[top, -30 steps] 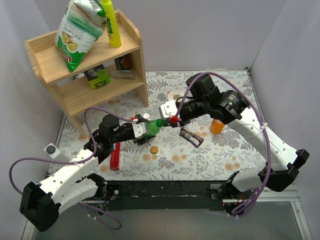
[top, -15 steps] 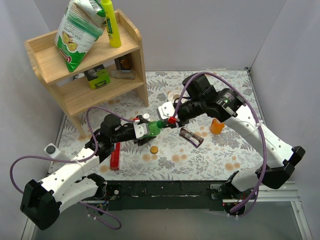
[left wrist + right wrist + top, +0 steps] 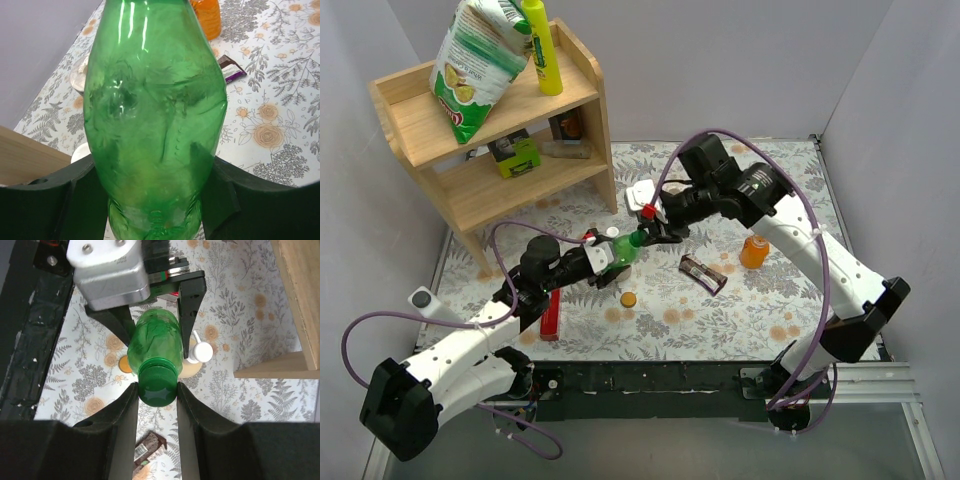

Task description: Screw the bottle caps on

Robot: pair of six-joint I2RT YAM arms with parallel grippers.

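My left gripper is shut on the translucent green bottle and holds it tilted above the table; the bottle fills the left wrist view between my dark fingers. My right gripper is shut on the dark green cap, which sits on the bottle's neck. The orange-brown cap lies on the table below the bottle and also shows in the right wrist view. The orange bottle stands uncapped to the right, apart from both grippers.
A wrapped candy bar lies right of centre. A cream bottle with a white top stands under the green bottle. A red object lies by the left arm. A wooden shelf with a chip bag stands at the back left.
The right wrist has swung slightly to the left while staying shut on the green cap. The left gripper and the bottle have turned slightly.
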